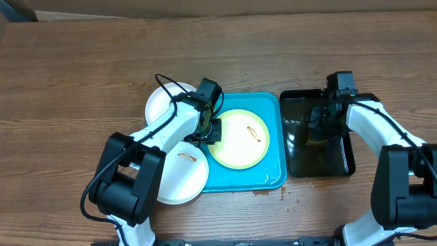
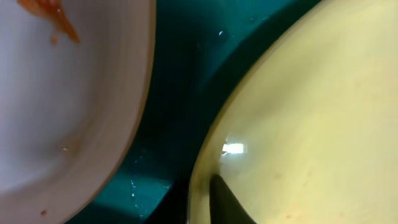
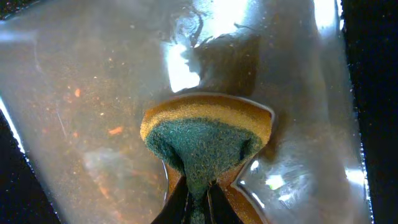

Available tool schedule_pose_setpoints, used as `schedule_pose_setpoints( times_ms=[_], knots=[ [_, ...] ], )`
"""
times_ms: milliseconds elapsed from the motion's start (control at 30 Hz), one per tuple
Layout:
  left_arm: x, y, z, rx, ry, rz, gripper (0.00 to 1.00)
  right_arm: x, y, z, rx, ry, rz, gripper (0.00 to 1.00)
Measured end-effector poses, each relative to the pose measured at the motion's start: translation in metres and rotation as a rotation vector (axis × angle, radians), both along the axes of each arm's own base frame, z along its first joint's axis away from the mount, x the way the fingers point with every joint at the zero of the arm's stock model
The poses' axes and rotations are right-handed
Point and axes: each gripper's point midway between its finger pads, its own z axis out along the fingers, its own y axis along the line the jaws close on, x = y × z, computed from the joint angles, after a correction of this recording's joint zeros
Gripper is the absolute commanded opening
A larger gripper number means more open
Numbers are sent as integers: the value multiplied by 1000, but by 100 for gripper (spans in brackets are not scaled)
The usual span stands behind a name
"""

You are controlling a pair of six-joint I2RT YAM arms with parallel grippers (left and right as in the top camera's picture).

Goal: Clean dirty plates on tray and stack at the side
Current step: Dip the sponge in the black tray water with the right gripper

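Observation:
A pale yellow-green plate with a brown-red smear lies on the turquoise tray. My left gripper is at its left rim. In the left wrist view the plate's rim runs between my fingers, one above and one below, closing on it. A white plate with a smear lies over the tray's left edge and shows in the left wrist view. Another white plate lies on the table at the tray's upper left. My right gripper is shut on a green-and-yellow sponge.
A narrow black tray holding murky water stands right of the turquoise tray; the sponge dips into it. A small brown spot marks the table in front of the turquoise tray.

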Motion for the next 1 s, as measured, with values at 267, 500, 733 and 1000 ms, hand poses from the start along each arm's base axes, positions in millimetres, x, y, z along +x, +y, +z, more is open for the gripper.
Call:
schedule_pose_setpoints(
  times_ms=[267, 500, 733, 1000],
  knots=[
    [5, -1, 4, -9, -12, 10, 4, -9, 1, 3, 6, 47, 1, 4],
    [6, 0, 3, -10, -10, 24, 15, -17, 4, 3, -12, 80, 19, 42],
    [6, 0, 3, -3, -9, 30, 21, -16, 5, 3, -23, 78, 26, 50],
    [6, 0, 2, -3, -9, 32, 22, -12, 4, 3, -24, 59, 25, 33]
  ],
)
